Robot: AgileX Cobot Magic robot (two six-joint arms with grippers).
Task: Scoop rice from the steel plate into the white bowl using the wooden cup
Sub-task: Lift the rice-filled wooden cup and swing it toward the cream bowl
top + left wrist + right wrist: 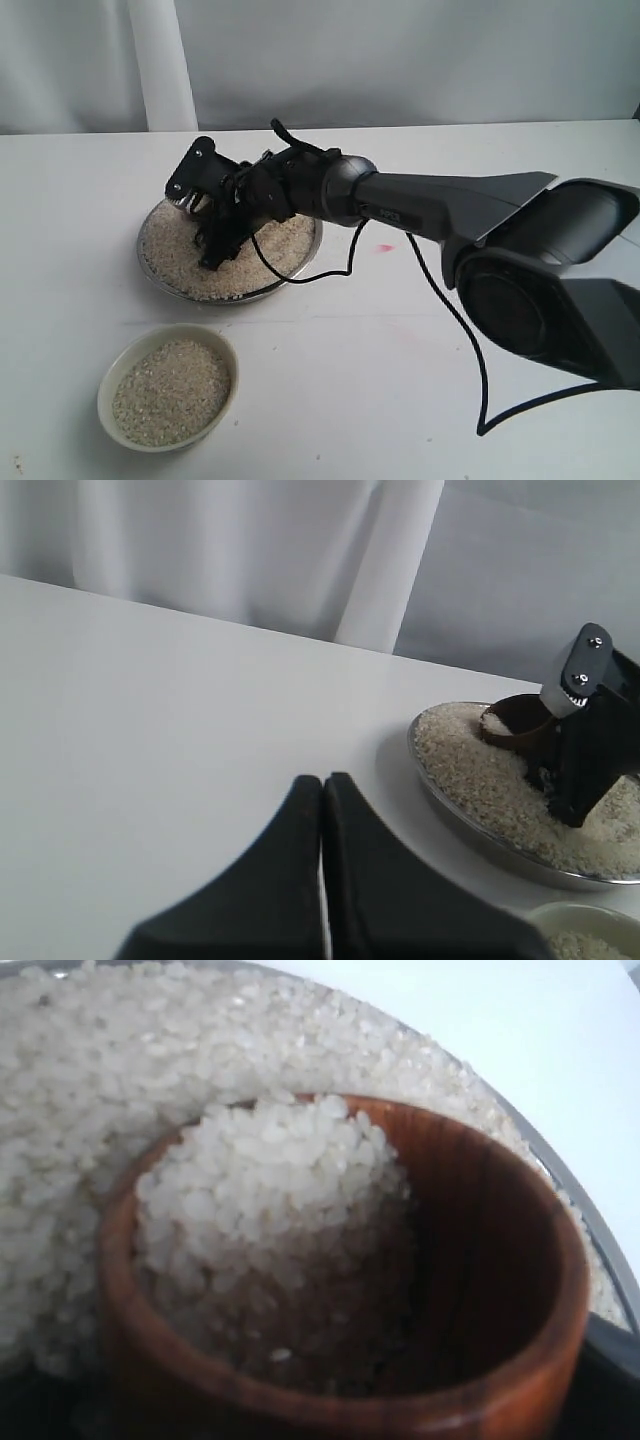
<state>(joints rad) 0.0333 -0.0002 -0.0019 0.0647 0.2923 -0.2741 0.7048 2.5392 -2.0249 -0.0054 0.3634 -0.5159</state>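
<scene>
My right pincer (218,245) is clamped on the wooden cup (480,1260) and reaches down into the steel plate (480,830), its fingertips sunk in the rice (170,250) near the middle. The cup sits right at the pincer, tipped on its side with its mouth pushed into the grains, and a heap of rice already lies inside against the lower wall. The plate stands towards the back left of the white table (400,380). The white bowl (104,395) stands apart from it, nearer the front edge, with rice covering its bottom. My left pincer (322,785) has its fingers pressed together and hangs over bare table beside the plate.
</scene>
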